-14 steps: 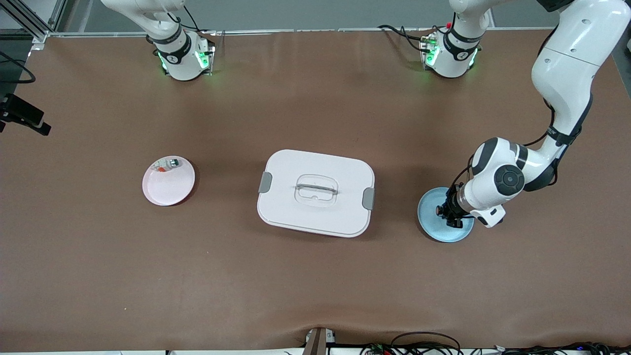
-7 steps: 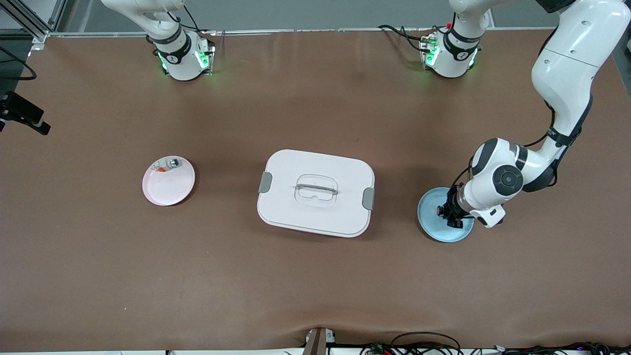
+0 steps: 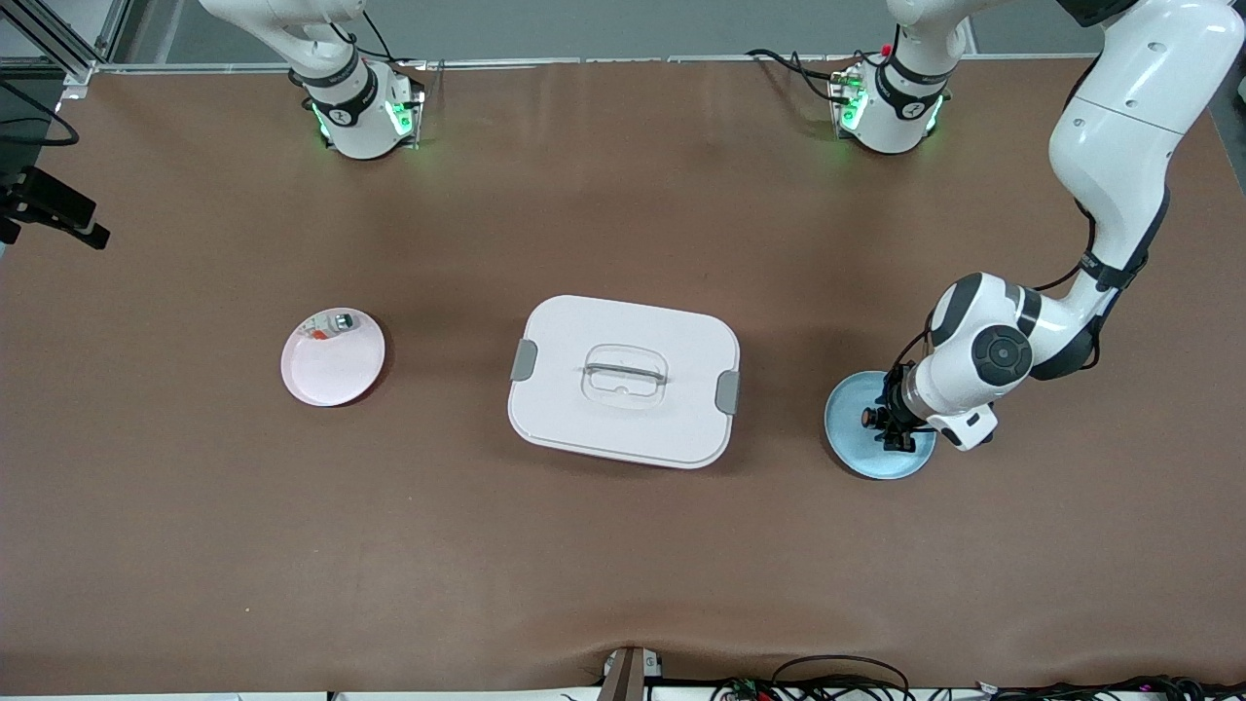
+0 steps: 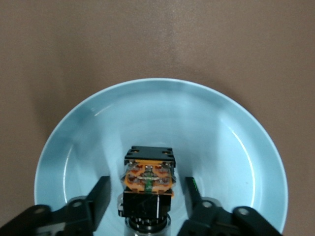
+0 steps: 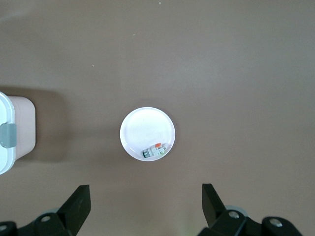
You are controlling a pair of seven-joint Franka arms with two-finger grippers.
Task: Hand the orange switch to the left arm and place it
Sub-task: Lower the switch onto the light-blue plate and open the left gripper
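The orange switch, a stubby black part with orange terminals, rests on the blue plate at the left arm's end of the table. My left gripper is low over that plate, open, one finger on each side of the switch with a small gap at both. The white box with grey clips sits at the table's middle. High over the right arm's end of the table, my right gripper hangs open and empty.
A pink plate lies toward the right arm's end, beside the box. It holds a pale grey-white part with a green end. In the right wrist view this plate and part show far below.
My left gripper's fingers have parted from the orange switch, which stays on the blue plate. The right arm has moved slightly.
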